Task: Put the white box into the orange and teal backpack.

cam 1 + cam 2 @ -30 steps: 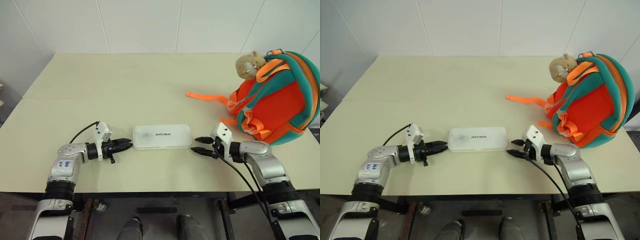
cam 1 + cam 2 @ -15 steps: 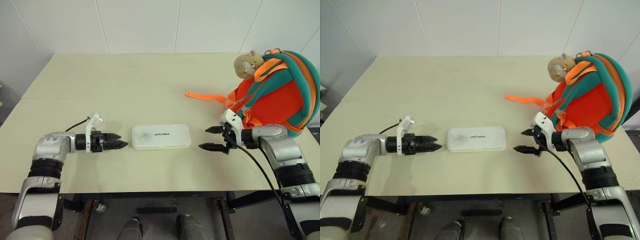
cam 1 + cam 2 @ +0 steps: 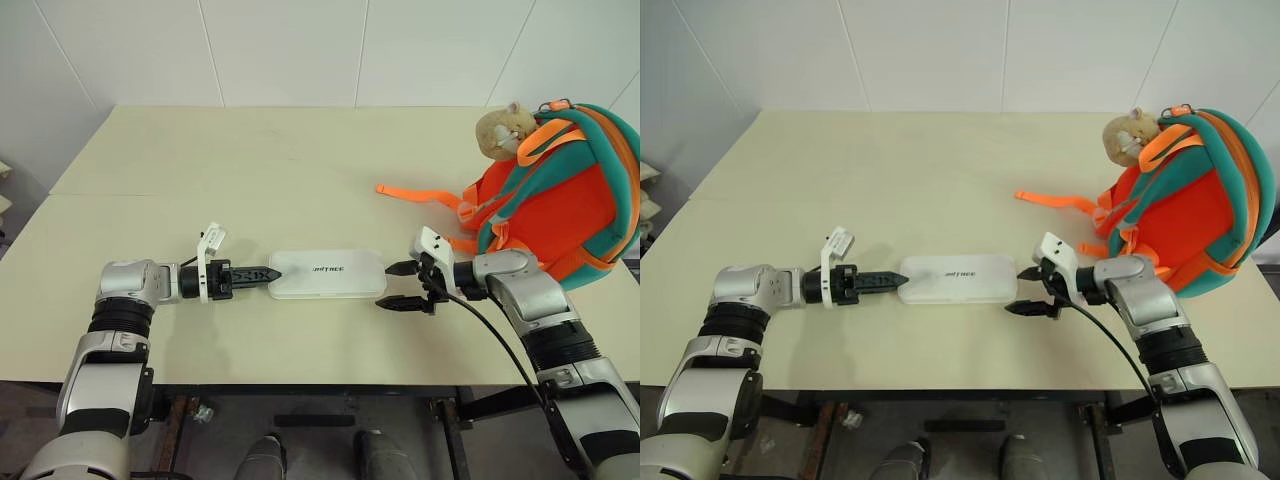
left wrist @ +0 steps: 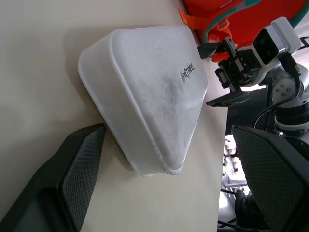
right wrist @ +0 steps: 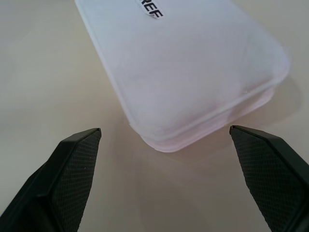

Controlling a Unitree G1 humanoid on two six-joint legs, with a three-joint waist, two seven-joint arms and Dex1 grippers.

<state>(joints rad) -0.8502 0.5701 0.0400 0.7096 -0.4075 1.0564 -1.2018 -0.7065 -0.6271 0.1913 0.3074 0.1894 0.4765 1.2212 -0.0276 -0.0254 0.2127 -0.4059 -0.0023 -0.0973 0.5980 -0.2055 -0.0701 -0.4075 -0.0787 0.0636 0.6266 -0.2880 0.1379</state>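
We see the white box (image 3: 327, 274) lying flat near the table's (image 3: 250, 170) front edge, between our two grippers. Our left gripper (image 3: 268, 273) and right gripper (image 3: 394, 285) both gape wide at its short ends, holding nothing.

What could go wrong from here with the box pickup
The box lies flat on the table, and both open grippers, left and right, aim at its short ends: it may slip or tip if squeezed unevenly. The backpack stands at the table's far right edge; I cannot see an opening, so insertion may snag.
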